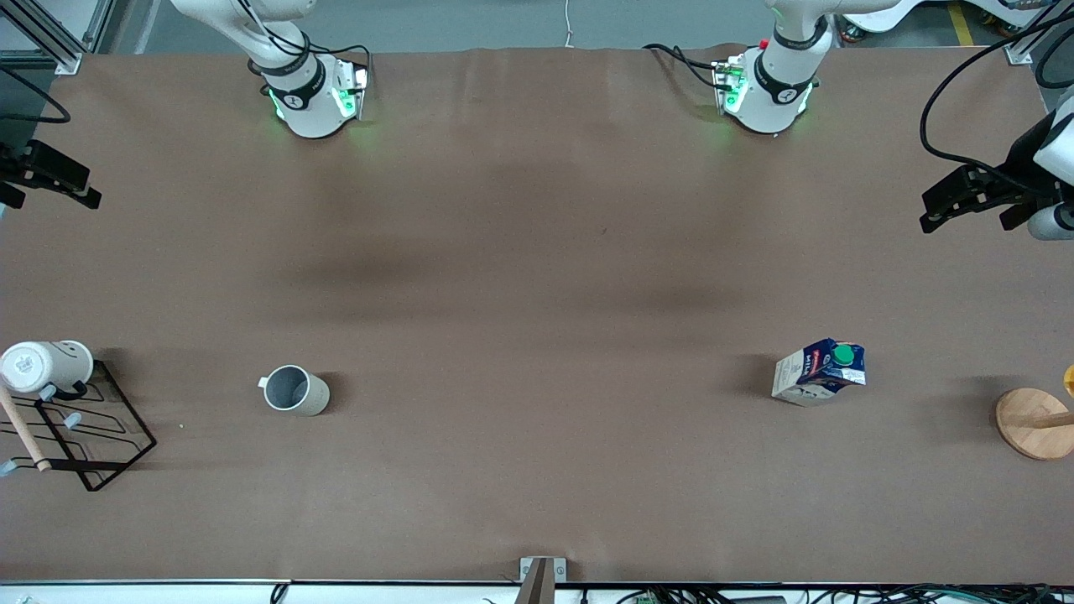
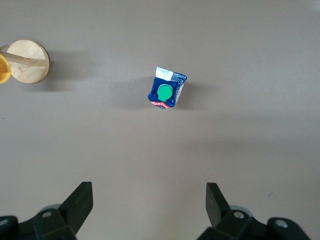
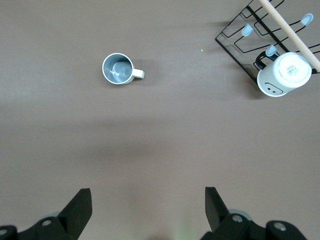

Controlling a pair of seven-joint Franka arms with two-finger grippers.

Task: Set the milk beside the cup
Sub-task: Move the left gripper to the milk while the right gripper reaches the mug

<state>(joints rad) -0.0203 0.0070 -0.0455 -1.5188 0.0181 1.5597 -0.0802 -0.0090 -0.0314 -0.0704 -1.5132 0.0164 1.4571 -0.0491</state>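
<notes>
The milk [image 1: 821,372], a dark blue and white carton with a green cap, stands upright on the brown table toward the left arm's end. It also shows in the left wrist view [image 2: 166,90]. The cup [image 1: 294,390], a grey-beige mug with a side handle, stands toward the right arm's end and shows in the right wrist view [image 3: 119,69]. My left gripper [image 1: 931,210] [image 2: 149,200] is open and empty, high over the table's left-arm end. My right gripper [image 1: 84,186] [image 3: 148,200] is open and empty, high over the right-arm end. Both arms wait.
A white mug with a face [image 1: 46,365] hangs on a black wire rack [image 1: 109,445] with a wooden rod at the right arm's end. A round wooden stand [image 1: 1036,424] with a yellow object [image 1: 1070,379] stands at the left arm's end.
</notes>
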